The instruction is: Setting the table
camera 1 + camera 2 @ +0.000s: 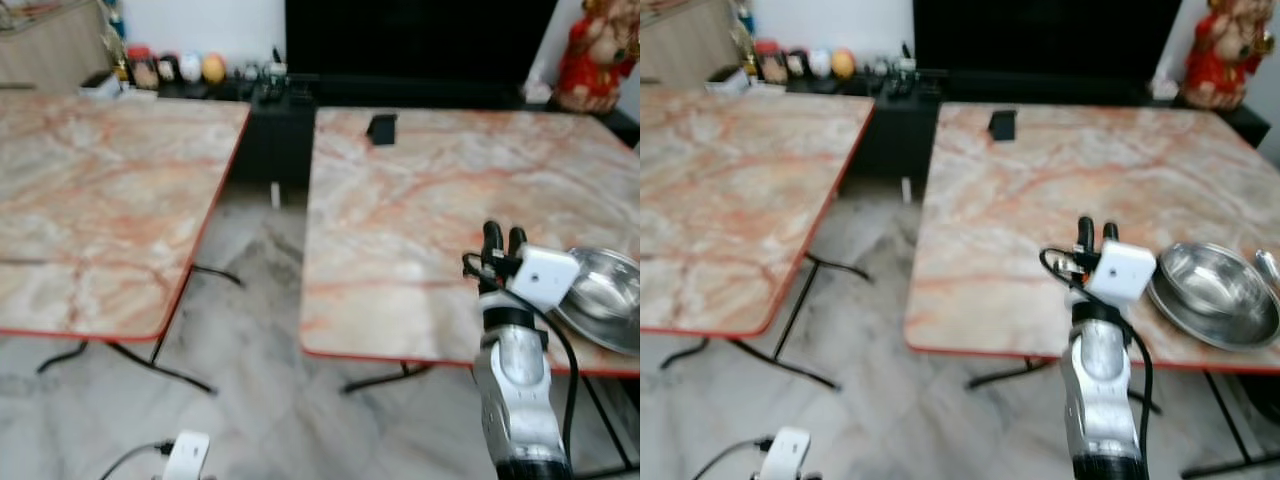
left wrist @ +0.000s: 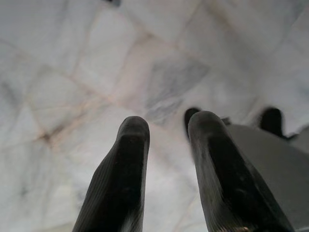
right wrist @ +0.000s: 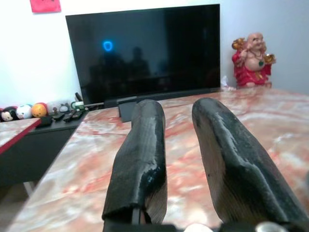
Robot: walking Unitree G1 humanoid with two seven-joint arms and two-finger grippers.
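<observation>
right fingers (image 3: 145,159) slightly parted, empty, over marble table (image 1: 420,200); left gripper (image 2: 166,169) likewise, above floor; shiny steel bowl (image 1: 1215,290) alongside.

A shallow steel bowl (image 1: 1218,292) sits upright and empty on a wider steel plate (image 1: 1180,311), near the front right edge of the right marble-topped table (image 1: 1060,180).
</observation>
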